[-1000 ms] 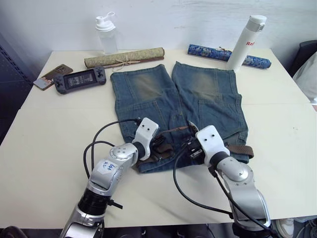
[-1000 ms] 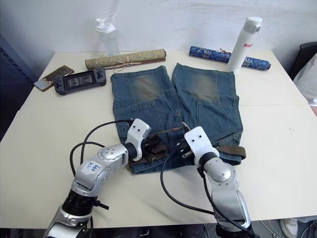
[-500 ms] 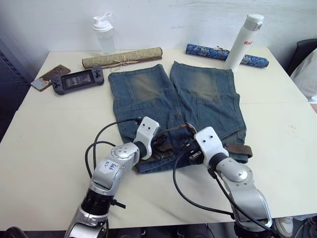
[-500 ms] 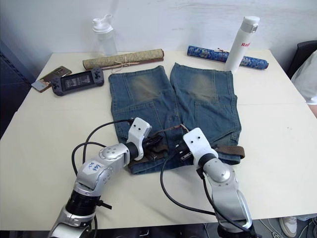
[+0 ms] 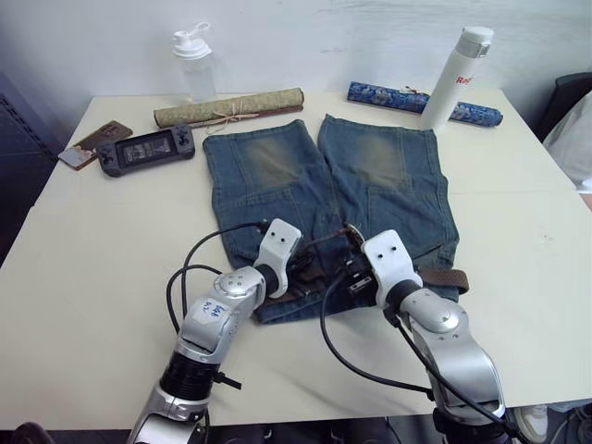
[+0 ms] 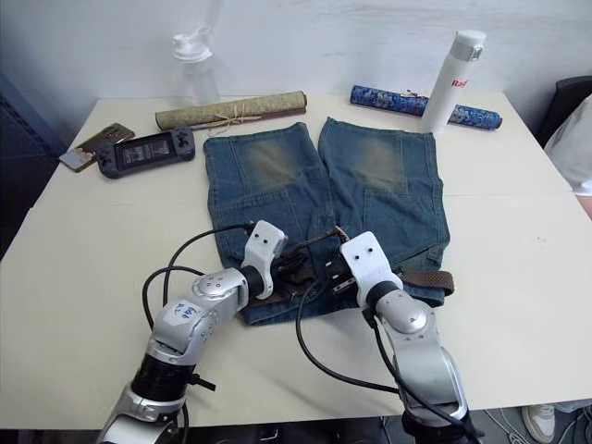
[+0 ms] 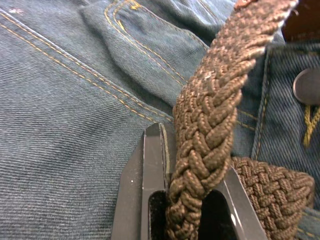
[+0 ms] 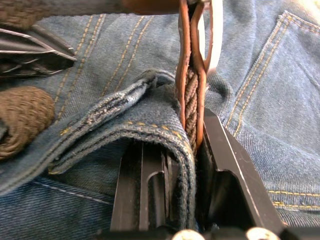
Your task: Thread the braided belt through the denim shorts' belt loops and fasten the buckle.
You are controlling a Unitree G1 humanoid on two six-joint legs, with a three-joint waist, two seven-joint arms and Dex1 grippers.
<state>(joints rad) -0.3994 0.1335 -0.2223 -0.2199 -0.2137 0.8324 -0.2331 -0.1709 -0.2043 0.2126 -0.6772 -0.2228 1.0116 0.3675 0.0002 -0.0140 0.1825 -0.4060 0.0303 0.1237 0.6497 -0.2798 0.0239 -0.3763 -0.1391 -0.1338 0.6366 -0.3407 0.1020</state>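
Cream desk (image 5: 83,277) carried denim shorts (image 5: 333,199) laid flat, legs toward the far wall, waistband nearest both arms. Seemed well along: braided belt (image 5: 444,277) ran along the waistband, its brown tail poking out past the right hip, which suggested most belt loops were already threaded. Left claw (image 7: 192,195) pinched shut on the woven strap at the fly. Right claw (image 8: 192,150) clamped the tan tab with waistband denim just below the buckle (image 8: 212,35). Fastening looked still undone.
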